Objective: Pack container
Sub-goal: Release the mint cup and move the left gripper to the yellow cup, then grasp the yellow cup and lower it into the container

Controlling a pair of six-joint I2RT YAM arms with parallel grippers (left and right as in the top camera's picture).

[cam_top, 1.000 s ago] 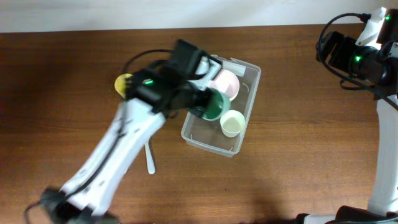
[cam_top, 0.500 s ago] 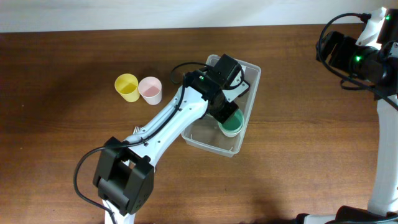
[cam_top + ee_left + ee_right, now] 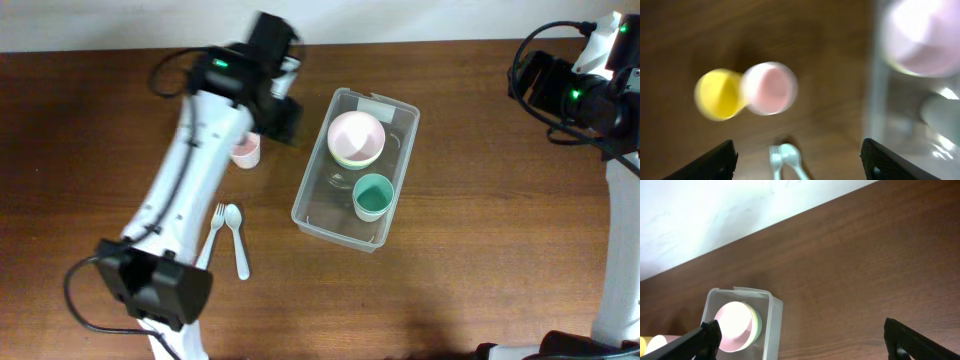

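Observation:
The clear container (image 3: 312,207) lies at mid-table with a white label at its far end. Inside it stand a stack of bowls with a pink bowl (image 3: 356,137) on top and a green cup (image 3: 372,195). My left gripper (image 3: 278,115) hangs open and empty left of the container, above the pink cup (image 3: 245,151). In the blurred left wrist view, the left gripper (image 3: 800,165) frames a fork and spoon (image 3: 785,157), with the pink cup (image 3: 769,88) and a yellow cup (image 3: 717,95) ahead and the container (image 3: 880,125) at right. My right gripper (image 3: 810,340) is open, far off at the right.
A white fork (image 3: 216,228) and spoon (image 3: 237,240) lie side by side left of the container. The right arm (image 3: 580,90) sits at the table's far right edge. A white wall (image 3: 715,210) borders the table's back edge.
The left gripper carried the green cup into the container, let it go and opened. It then swung out to the left, over the pink cup. The right arm stayed still.

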